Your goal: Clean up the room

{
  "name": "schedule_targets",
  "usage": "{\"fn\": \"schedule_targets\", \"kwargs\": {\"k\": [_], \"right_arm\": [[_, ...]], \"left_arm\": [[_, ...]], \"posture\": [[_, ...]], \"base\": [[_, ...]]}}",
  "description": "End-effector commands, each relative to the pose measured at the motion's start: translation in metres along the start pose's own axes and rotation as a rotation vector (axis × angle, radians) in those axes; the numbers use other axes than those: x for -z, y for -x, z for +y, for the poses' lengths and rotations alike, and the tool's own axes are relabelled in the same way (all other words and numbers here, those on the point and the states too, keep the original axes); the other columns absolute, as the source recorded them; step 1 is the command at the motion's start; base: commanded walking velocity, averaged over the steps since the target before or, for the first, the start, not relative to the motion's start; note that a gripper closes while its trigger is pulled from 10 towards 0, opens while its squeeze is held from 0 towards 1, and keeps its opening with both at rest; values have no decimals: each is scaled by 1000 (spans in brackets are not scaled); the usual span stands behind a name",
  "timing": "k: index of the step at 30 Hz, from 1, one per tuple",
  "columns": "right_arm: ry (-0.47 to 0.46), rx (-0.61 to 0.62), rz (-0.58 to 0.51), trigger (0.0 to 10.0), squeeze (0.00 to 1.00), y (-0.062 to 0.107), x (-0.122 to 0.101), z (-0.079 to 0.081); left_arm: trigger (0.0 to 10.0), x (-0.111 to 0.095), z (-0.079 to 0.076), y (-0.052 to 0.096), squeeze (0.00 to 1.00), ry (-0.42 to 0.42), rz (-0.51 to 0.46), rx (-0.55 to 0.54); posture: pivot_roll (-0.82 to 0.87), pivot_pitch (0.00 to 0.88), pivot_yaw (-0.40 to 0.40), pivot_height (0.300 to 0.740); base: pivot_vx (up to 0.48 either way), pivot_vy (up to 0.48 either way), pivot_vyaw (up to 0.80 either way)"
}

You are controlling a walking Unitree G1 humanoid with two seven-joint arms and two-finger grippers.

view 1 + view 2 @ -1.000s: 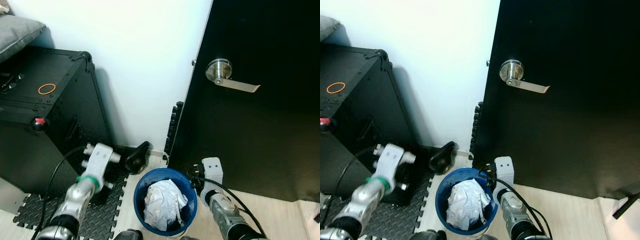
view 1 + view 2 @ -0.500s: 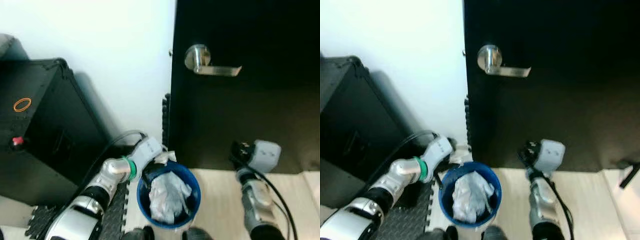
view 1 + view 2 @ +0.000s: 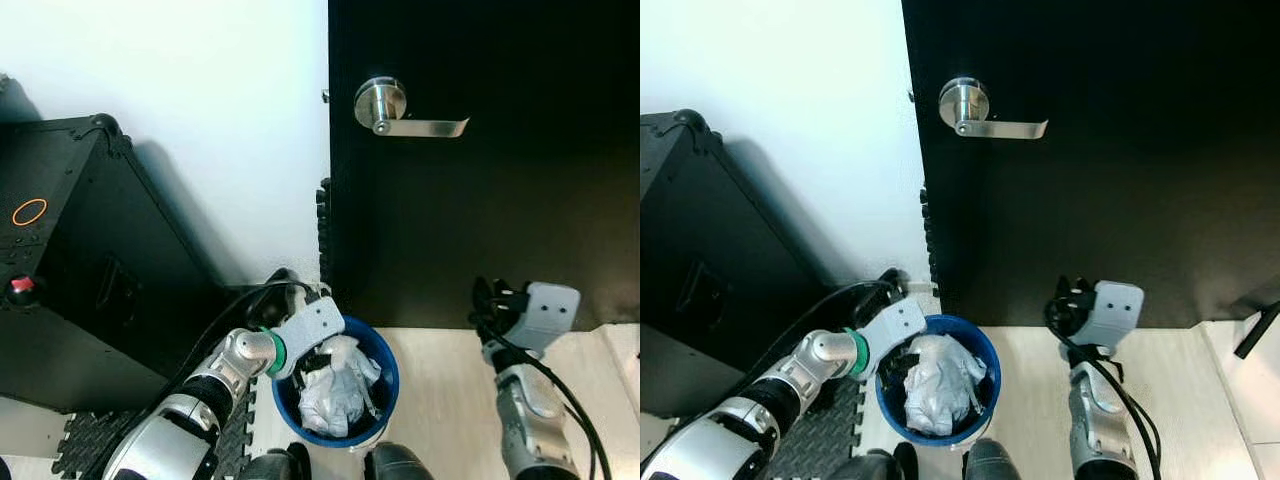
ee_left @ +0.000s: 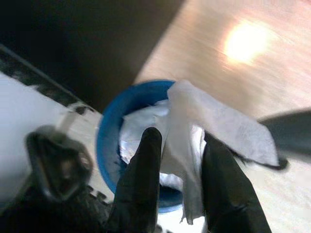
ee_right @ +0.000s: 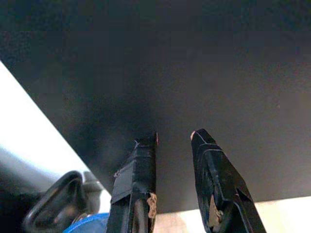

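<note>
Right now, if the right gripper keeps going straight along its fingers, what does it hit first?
Most likely the black door. The right gripper, fingers slightly apart and empty, points at its lower panel with nothing between. How close it is cannot be judged.

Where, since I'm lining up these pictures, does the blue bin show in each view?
Left eye view: blue bin bottom centre, below the black door.
Right eye view: bottom centre, under the door.
Left wrist view: behind the left claw pinching white paper.
Right wrist view: a blue sliver beside the right claw.
Shared landmark: the black door.
</note>
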State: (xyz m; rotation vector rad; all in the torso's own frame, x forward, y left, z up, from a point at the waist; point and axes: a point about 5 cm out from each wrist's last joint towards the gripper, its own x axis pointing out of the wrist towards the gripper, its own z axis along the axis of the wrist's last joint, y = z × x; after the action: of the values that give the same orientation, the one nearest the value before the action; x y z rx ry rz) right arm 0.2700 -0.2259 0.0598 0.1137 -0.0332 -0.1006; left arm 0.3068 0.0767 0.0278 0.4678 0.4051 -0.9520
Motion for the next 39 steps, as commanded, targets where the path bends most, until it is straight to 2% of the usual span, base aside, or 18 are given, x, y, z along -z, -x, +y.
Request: {"fn": "schedule_targets", "kwargs": {"k": [1, 5, 11, 12, 17, 18, 19, 20, 21, 23, 24, 29, 32, 33, 35, 36, 38, 39], "right_arm": [[-12, -27, 44, 10000, 0, 1, 7, 7], [-14, -77, 75, 10000, 0, -1, 11, 18], [-20, -116, 84, 10000, 0, -6, 11, 30], [-22, -122, 86, 10000, 0, -7, 11, 32], [-25, -131, 92, 10000, 0, -8, 11, 35], [-26, -133, 93, 10000, 0, -8, 11, 35], [-26, -133, 93, 10000, 0, -8, 11, 35], [-27, -134, 94, 10000, 0, -8, 11, 36], [-27, -135, 96, 10000, 0, -8, 11, 36], [-25, -137, 100, 10000, 0, -7, 12, 36], [-25, -138, 100, 10000, 0, -6, 12, 36], [-13, -168, 110, 10000, 0, -5, 15, 40], [-7, -200, 125, 10000, 0, -3, 18, 45], [-5, -250, 157, 10000, 0, 0, 25, 53], [0, -368, 239, 10000, 0, 11, 42, 69], [0, -368, 239, 10000, 0, 11, 42, 69], [3, -423, 275, 10000, 0, 16, 49, 76], [16, -511, 306, 10000, 0, 22, 56, 89]], "left_arm": [[10000, 6, 4, 6, 0, 58, -29, -47], [10000, 16, 6, 14, 0, 138, -65, -78], [10000, 35, 3, 22, 0, 205, -33, -131], [10000, 36, 3, 22, 1000, 228, -36, -133], [10000, 27, 5, 16, 1000, 211, -40, -141], [10000, 25, 7, 15, 263, 205, -37, -151], [10000, 25, 7, 15, 263, 205, -37, -151], [10000, 23, 9, 15, 686, 204, -35, -157], [10000, 23, 10, 15, 1000, 207, -35, -160], [10000, 22, 14, 17, 1000, 178, -24, -192], [10000, 21, 17, 19, 0, 168, -36, -211], [10000, 34, 22, 34, 0, 91, -29, -276], [10000, 44, 22, 41, 0, 105, -17, -317], [10000, 58, 24, 52, 0, 139, 10, -411], [10000, 84, 30, 75, 0, 317, 31, -629], [10000, 84, 30, 75, 0, 317, 31, -629], [10000, 93, 31, 83, 0, 404, 36, -722], [10000, 105, 34, 95, 0, 559, 28, -876]], "posture": [[-173, 99, 110, 730], [-160, 92, 98, 730], [-151, 88, 87, 730], [-149, 86, 86, 730], [-154, 83, 85, 730], [-155, 84, 83, 730], [-155, 84, 83, 730], [-155, 84, 83, 730], [-153, 86, 82, 730], [-151, 86, 82, 730], [-145, 86, 83, 730], [-126, 85, 84, 730], [-117, 81, 81, 730], [-101, 76, 75, 730], [-78, 65, 58, 730], [-78, 65, 58, 730], [-63, 61, 45, 730], [-35, 52, 12, 730]], "base": [[0, 0, 0], [0, 0, 0], [0, 0, 0], [0, 0, 0], [0, 0, 0], [0, 0, 0], [0, 0, 0], [0, 0, 0], [0, 0, 0], [0, 0, 0], [0, 0, 0], [0, 0, 0], [0, 0, 0], [0, 0, 0], [0, 0, 0], [0, 0, 0], [0, 0, 0], [0, 0, 0]]}}
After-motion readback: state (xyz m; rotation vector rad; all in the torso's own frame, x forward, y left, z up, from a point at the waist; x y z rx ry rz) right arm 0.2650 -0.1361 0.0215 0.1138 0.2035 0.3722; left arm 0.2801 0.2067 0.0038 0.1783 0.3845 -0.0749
